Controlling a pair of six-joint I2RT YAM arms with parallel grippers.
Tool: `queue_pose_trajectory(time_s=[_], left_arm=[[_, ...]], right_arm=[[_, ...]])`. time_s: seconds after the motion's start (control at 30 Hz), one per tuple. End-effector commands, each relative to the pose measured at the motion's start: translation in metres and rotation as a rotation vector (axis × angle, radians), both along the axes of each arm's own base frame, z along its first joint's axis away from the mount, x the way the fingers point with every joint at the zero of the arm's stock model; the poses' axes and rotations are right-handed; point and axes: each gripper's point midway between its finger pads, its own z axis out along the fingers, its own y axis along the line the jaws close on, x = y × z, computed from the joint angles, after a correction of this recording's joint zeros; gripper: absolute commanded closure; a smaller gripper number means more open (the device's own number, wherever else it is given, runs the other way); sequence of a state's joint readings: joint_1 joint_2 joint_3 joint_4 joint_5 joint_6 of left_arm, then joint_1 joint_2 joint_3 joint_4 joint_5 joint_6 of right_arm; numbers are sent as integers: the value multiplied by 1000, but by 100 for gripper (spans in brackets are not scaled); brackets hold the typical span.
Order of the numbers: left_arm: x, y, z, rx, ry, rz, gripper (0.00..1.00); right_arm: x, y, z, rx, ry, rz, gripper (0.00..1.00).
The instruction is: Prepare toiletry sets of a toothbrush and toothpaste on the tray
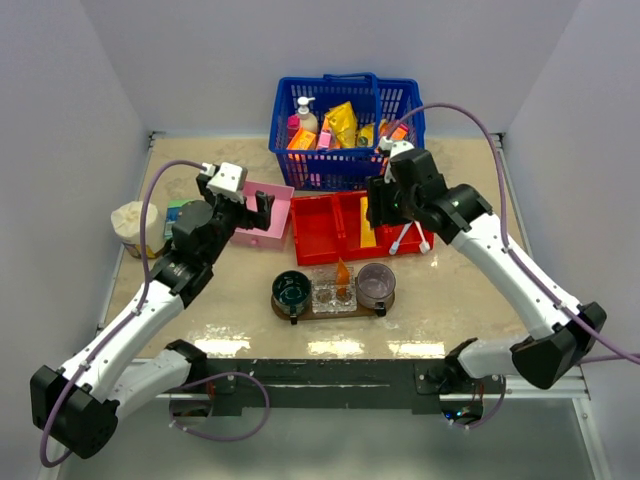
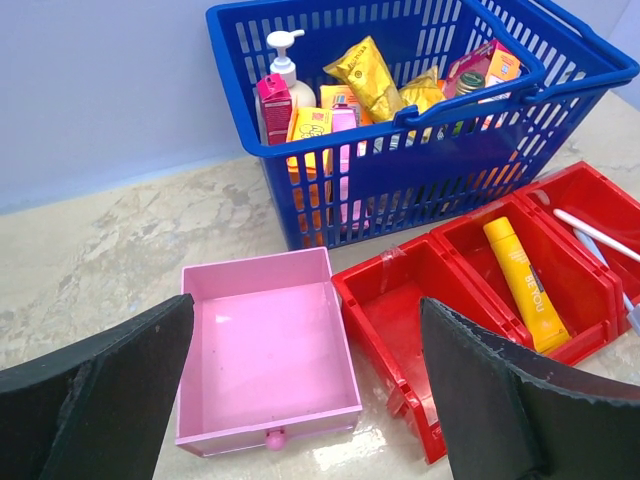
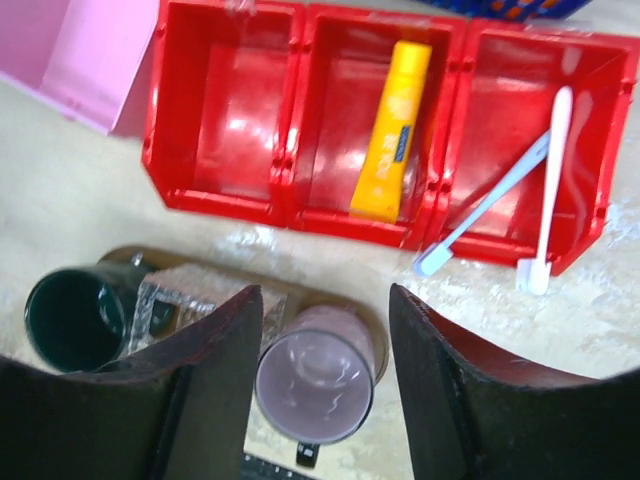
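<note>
Above red bin [image 3: 300, 110], right claw [image 3: 322, 300] spread; over pink box [image 2: 265, 340], left claw [image 2: 307, 310] spread

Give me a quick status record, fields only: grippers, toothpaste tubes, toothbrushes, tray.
left gripper: open, empty, near the pink box
right gripper: open, empty, raised near the red bin
first tube: lying in the bin's middle compartment
second tube: upright on the tray, between green cup and purple cup
toothbrushes: two, in the bin's right compartment, heads over its front rim
sets complete: none yet
</note>
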State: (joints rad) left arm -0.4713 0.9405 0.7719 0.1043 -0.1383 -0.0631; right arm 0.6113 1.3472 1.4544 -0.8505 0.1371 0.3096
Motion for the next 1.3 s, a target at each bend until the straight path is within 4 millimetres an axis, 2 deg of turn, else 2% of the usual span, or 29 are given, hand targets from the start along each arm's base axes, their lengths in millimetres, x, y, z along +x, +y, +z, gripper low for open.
queue_pose_trajectory(time_s=[0.0, 0.17, 0.27, 0.43, 0.5, 0.6, 0.63, 0.87, 0.97, 1.27], left_arm=[[4, 4, 11, -7, -46, 23, 2], [4, 4, 10, -4, -43, 19, 2], [5, 3, 9, -1, -40, 16, 2], [5, 3, 9, 3, -39, 18, 2], [5, 3, 9, 4, -38, 19, 2], [5, 3, 8, 7, -36, 18, 2], [6, 3, 7, 7, -34, 19, 1], [7, 2, 4, 12, -25, 14, 1], [7, 1, 2, 15, -19, 11, 2], [7, -1, 3, 11, -20, 2, 2]], right_arm=[[29, -1, -7, 6, -45, 14, 47], [73, 5, -15, 18, -103, -38, 53], [92, 11, -18, 20, -131, -62, 55], [118, 25, -54, 13, -123, -66, 57], [122, 25, -78, -16, -91, -81, 56], [132, 24, -92, -46, -85, -106, 56], [136, 24, -103, -62, -73, -110, 56], [153, 21, -135, -134, -55, -133, 56], [154, 15, -144, -156, -40, -154, 56], [157, 1, -150, -181, -42, -195, 56]])
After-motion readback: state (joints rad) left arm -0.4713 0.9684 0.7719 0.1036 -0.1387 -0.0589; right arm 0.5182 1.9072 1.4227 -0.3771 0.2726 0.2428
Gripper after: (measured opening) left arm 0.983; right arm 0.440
